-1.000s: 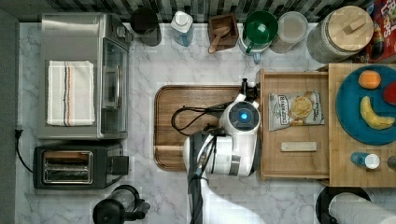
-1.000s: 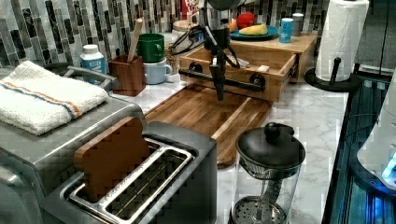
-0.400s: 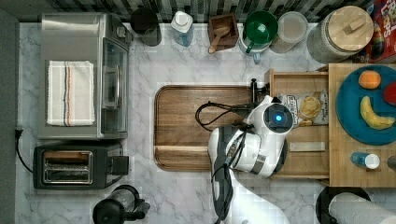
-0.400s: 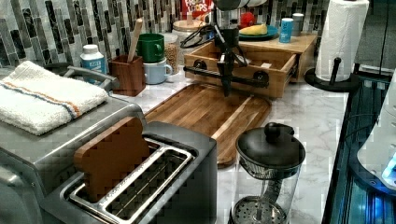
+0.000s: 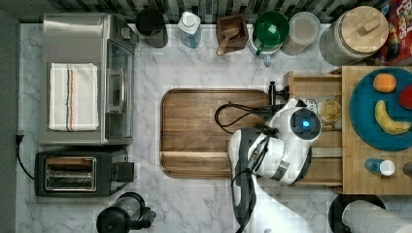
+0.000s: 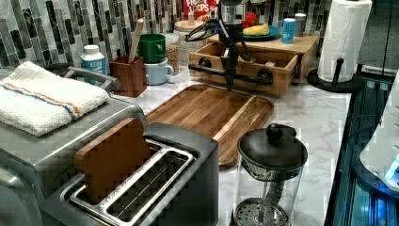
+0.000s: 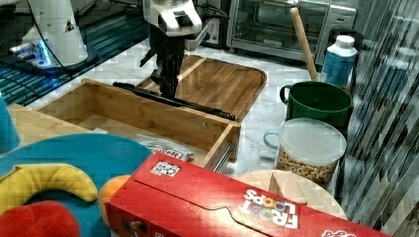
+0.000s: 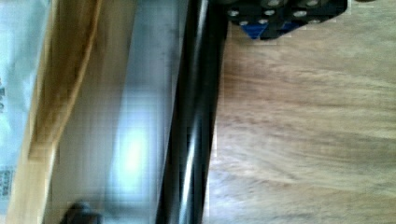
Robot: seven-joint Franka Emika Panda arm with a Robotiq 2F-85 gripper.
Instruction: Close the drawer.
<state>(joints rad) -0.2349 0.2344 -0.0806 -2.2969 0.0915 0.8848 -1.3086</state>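
Observation:
The light wooden drawer (image 5: pixel 316 83) sticks partway out of its bamboo cabinet at the top view's right, with a snack packet (image 5: pixel 333 110) inside. Its long black bar handle (image 6: pixel 244 75) faces the walnut cutting board (image 5: pixel 209 133). My gripper (image 6: pixel 229 84) points straight down, shut, on the board side of the handle and against it. In the right view the gripper (image 7: pixel 167 89) stands just beyond the handle (image 7: pixel 197 106) and the drawer's front panel (image 7: pixel 148 118). The wrist view has the handle (image 8: pixel 196 116) running between the drawer front (image 8: pixel 70 70) and the board (image 8: pixel 303 116).
A blue plate (image 5: pixel 364 121) with fruit lies on the cabinet top. A green mug (image 5: pixel 271 26), jars and a utensil holder (image 5: pixel 232 31) line the back wall. A toaster oven (image 5: pixel 87 80), toaster (image 5: pixel 77 172), French press (image 5: pixel 124 221) and paper towel roll (image 5: pixel 374 216) stand around.
The arm has moved to the top view's right, and the drawer has slid with it further into the cabinet. Its front panel has moved off the cutting board's edge.

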